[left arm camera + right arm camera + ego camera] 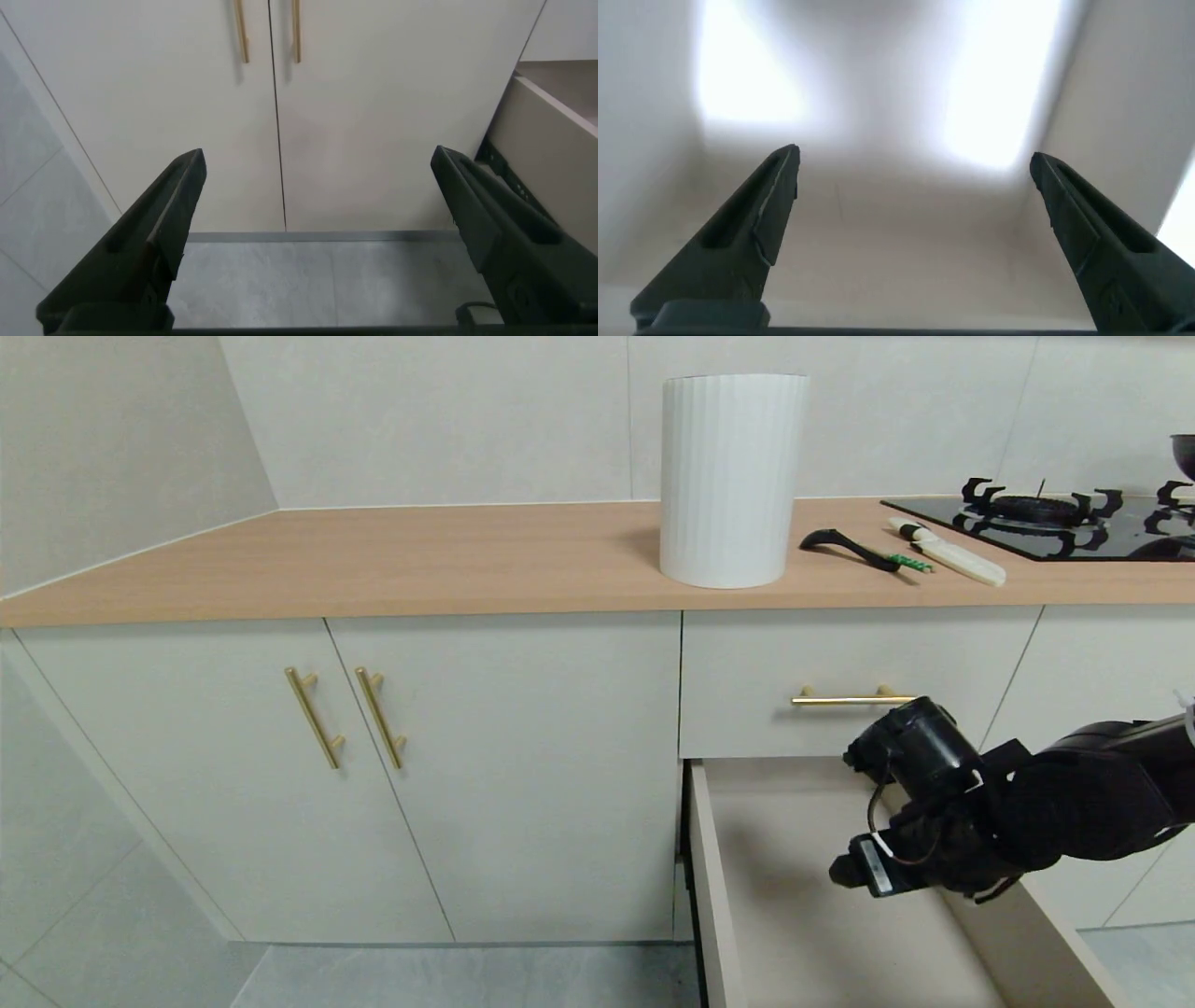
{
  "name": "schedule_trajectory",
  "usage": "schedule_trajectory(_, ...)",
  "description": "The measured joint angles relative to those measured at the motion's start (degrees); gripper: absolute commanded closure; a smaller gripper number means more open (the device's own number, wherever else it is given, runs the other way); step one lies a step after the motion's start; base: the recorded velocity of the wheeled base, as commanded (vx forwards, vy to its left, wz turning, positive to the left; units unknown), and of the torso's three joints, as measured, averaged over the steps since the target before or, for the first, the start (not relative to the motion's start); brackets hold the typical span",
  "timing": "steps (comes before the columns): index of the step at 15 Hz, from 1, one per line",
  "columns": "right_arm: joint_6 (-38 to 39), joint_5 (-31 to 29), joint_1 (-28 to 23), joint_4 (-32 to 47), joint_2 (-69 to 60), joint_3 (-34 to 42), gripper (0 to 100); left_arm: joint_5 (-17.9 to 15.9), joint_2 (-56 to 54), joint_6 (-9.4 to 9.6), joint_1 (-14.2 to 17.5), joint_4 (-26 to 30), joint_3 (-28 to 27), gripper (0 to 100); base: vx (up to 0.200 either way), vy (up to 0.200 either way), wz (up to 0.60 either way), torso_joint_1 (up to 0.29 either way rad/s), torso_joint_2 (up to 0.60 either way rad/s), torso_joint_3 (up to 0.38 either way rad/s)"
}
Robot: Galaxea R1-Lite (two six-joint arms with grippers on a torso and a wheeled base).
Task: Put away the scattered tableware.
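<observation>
On the wooden surface (373, 560), between the tall white tub (731, 481) and the stove (1036, 518): three small pieces of tableware. A black scoop (845, 547), a thin green stick (910, 563) at its handle end, and a white knife (948, 553) just beside them.

Probably light and stiff, all three. Look smooth, so could slip. Not likely to break easily. Best to pinch the black scoop across the thin, straight middle of the handle, not the round bowl end. Same idea for the white knife: grab by the handle, not the blade. Green stick too small to name.

Right end effector (915, 233): spread wide, pinching nothing. Hangs low over the open drawer (709, 877), under the edge of the surface. Well apart from the scoop and knife, both higher up and farther back. Likely needs to rise above the edge before reaching in.

Left end effector (318, 233): spread wide too, pinching nothing. Points at the cupboard doors (280, 112) and the floor (308, 280), well apart from the tableware.
</observation>
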Motion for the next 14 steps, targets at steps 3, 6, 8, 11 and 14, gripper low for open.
schedule_trajectory(3,0.2,-4.2,-2.7,-9.0,-1.3,1.0,0,0.0,0.0,0.00,0.0,0.0,0.0,0,0.000,0.000,0.00,0.000,0.00,0.000)
schedule_trajectory(6,0.0,-4.5,-3.4,-9.4,-4.8,1.3,0,0.0,0.0,-0.02,0.0,0.0,0.0,0,0.000,0.000,0.00,0.000,0.00,0.000)
schedule_trajectory(8,-0.2,-4.5,-3.5,-9.7,-7.6,1.4,0,0.0,0.0,0.00,0.0,0.0,0.0,0,0.000,0.000,0.00,0.000,0.00,0.000)
schedule_trajectory(11,-0.2,-4.6,-3.5,-9.7,-11.2,1.4,0,0.0,0.0,0.00,0.0,0.0,0.0,0,0.000,0.000,0.00,0.021,-0.10,-0.065)
schedule_trajectory(14,-0.3,-4.6,-3.5,-9.8,-13.3,1.2,0,0.0,0.0,0.00,0.0,0.1,0.0,0,0.000,0.000,0.00,0.074,-0.24,-0.273)
